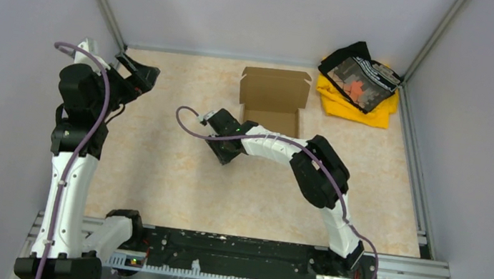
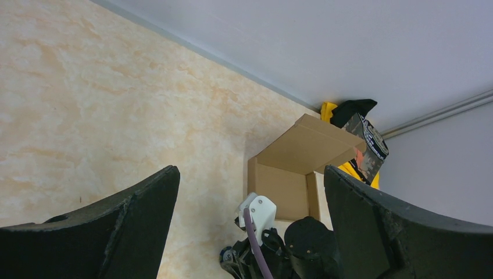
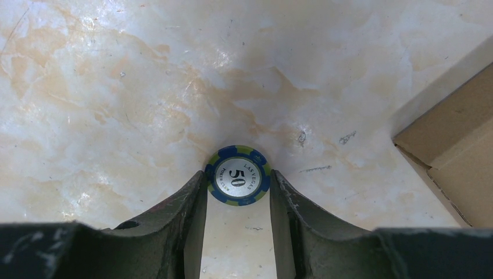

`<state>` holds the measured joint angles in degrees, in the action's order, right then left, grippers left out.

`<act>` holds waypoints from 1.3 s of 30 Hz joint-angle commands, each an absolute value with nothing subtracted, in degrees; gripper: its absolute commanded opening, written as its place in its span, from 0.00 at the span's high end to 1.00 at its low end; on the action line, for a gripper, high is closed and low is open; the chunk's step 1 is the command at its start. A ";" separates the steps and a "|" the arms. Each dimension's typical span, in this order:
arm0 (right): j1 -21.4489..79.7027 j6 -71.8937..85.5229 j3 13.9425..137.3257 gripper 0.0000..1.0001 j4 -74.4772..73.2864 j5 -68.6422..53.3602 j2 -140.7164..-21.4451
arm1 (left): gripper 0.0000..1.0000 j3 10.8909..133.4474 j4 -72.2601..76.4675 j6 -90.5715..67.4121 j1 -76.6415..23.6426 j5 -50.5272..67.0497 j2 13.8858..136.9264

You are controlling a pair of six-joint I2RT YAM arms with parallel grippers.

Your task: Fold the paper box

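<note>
The paper box (image 1: 272,99) is plain brown cardboard, standing open at the back centre with its lid flap up; it also shows in the left wrist view (image 2: 285,186) and at the right edge of the right wrist view (image 3: 459,151). Just left of the box front, my right gripper (image 1: 223,152) points down at the table. Its fingertips (image 3: 238,176) press both sides of a blue and green poker chip (image 3: 238,173) lying flat. My left gripper (image 1: 138,76) hangs wide open at the back left (image 2: 251,170), holding nothing.
A yellow and black cloth pile (image 1: 360,82) lies in the back right corner, right of the box. Grey walls close the table at the back and sides. The metal rail (image 1: 400,271) with the arm bases runs along the near edge.
</note>
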<state>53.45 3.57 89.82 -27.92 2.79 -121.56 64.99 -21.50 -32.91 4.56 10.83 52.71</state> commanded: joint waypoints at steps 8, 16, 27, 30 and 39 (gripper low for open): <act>53.05 3.69 92.61 0.65 -29.30 3.53 -121.28 | 0.01 64.51 -20.21 -32.43 4.78 10.63 51.72; 51.97 3.61 93.54 0.65 -29.17 3.16 -121.46 | 0.01 64.38 -20.12 -32.44 4.81 10.67 51.74; 52.19 2.94 90.34 0.47 -26.48 1.23 -118.37 | 0.01 64.21 -20.21 -32.34 4.79 10.54 51.68; 52.43 3.03 88.88 0.45 -24.99 0.26 -117.03 | 0.01 64.07 -20.13 -32.38 4.75 10.50 51.67; 54.16 1.93 90.45 0.42 -25.84 0.18 -119.65 | 0.01 64.33 -20.21 -32.19 4.76 10.45 51.73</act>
